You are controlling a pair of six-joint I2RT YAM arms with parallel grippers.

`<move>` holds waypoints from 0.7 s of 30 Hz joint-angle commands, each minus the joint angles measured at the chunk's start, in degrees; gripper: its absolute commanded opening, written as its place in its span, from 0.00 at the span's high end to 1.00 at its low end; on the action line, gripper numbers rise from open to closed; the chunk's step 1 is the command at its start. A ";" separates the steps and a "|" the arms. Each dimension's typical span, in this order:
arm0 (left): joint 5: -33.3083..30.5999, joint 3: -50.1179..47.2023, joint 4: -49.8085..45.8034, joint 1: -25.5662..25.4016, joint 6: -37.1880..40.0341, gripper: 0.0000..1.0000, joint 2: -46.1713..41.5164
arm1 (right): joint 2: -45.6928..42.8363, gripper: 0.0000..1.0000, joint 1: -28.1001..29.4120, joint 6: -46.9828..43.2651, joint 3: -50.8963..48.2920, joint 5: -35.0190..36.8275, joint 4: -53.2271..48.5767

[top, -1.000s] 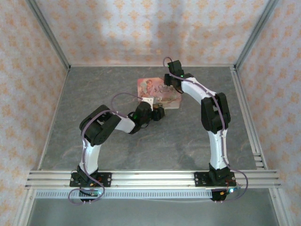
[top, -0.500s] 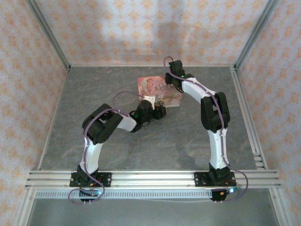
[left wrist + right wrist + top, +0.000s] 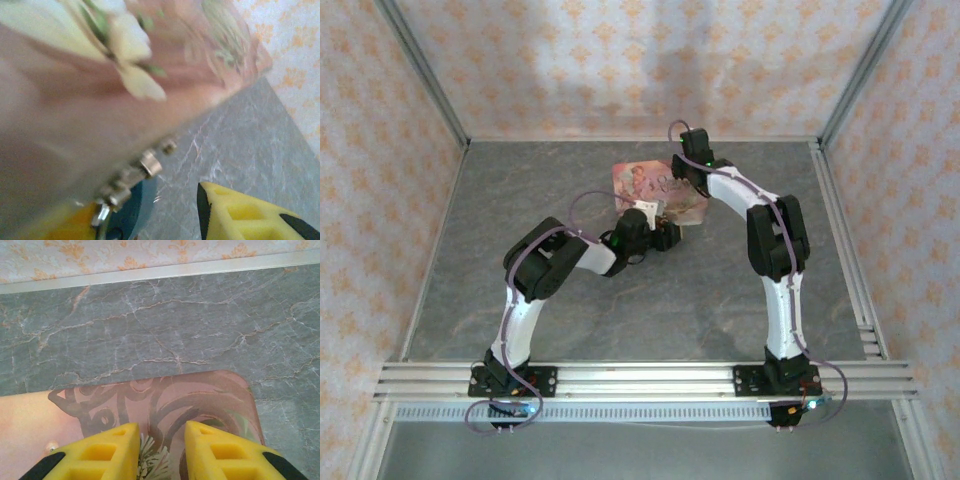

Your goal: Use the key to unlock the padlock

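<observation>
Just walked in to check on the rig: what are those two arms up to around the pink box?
Both arms are working at the pink floral box. The right gripper is over its lid with its fingers apart. The left gripper is low at the box's front, open, with the small blue padlock between its fingers, just below the metal clasp. The close view is too blurred to tell whether the lock is open.
</observation>
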 commanded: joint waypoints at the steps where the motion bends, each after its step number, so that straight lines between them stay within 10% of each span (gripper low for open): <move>1: -4.35 -1.19 4.82 1.32 -3.43 0.54 -0.08 | 2.67 0.70 0.88 0.67 -4.40 -4.20 -8.37; 21: -3.83 -4.91 1.98 3.18 -6.34 0.70 -3.59 | 1.48 0.70 0.91 1.98 -6.90 -4.89 -6.44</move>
